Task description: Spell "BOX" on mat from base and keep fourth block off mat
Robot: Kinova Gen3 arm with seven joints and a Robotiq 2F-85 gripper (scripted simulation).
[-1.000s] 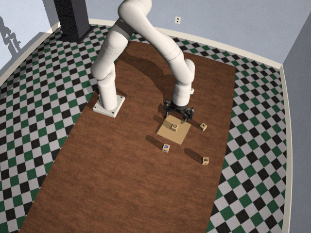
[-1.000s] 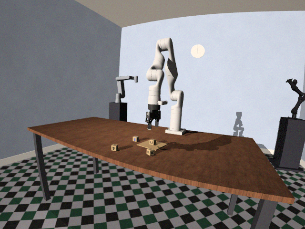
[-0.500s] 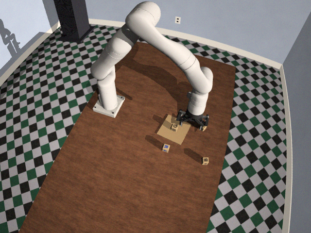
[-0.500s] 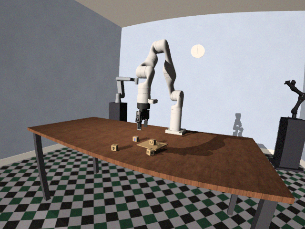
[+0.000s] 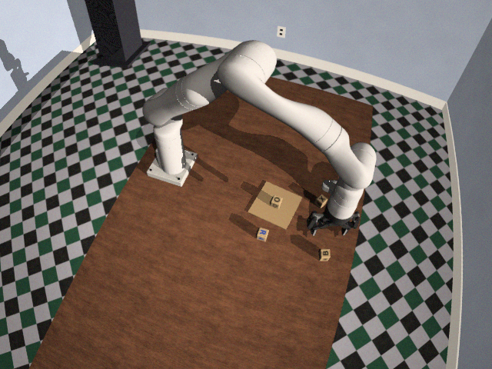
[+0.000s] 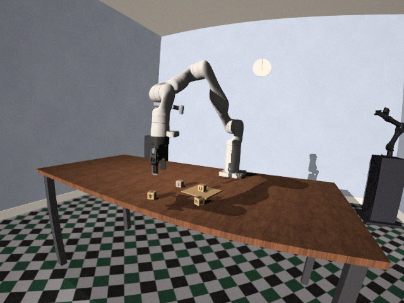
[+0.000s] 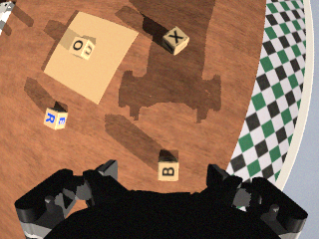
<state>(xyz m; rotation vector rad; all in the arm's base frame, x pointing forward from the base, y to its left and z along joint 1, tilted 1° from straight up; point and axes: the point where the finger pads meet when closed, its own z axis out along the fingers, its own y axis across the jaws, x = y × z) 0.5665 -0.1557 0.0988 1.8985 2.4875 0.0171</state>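
Grpr (image 5: 329,232) (image 6: 159,171) (image 7: 162,171) spread, nothing held, above tbl (image 5: 178,277) (image 6: 277,211) (image 7: 90,149). O blk (image 5: 276,201) (image 6: 202,188) (image 7: 82,47) on mat (image 5: 289,209) (image 6: 213,190) (image 7: 102,75). X blk (image 5: 321,201) (image 6: 199,201) (image 7: 175,41), B blk (image 5: 324,254) (image 6: 151,195) (image 7: 168,169), blue R blk (image 5: 262,234) (image 6: 179,184) (image 7: 56,119) all off mat, on tbl, apart. Letters = top faces. "BOX" row incomplete.

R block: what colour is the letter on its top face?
Blue; the R block shows best in the wrist view.

Brown wood-grain table (image 5: 191,286) (image 6: 286,221) (image 7: 145,15), thin tan mat (image 5: 256,210) (image 6: 212,192) (image 7: 107,75) flat on it. Directly on the wood, all off-mat: X block (image 5: 321,201) (image 6: 199,200) (image 7: 175,41), B block (image 5: 324,254) (image 6: 151,195) (image 7: 168,169), blue-lettered R block (image 5: 262,234) (image 6: 179,183) (image 7: 56,119). White base plate (image 5: 181,181) (image 6: 223,173) near one edge, probably resting on the tabletop.
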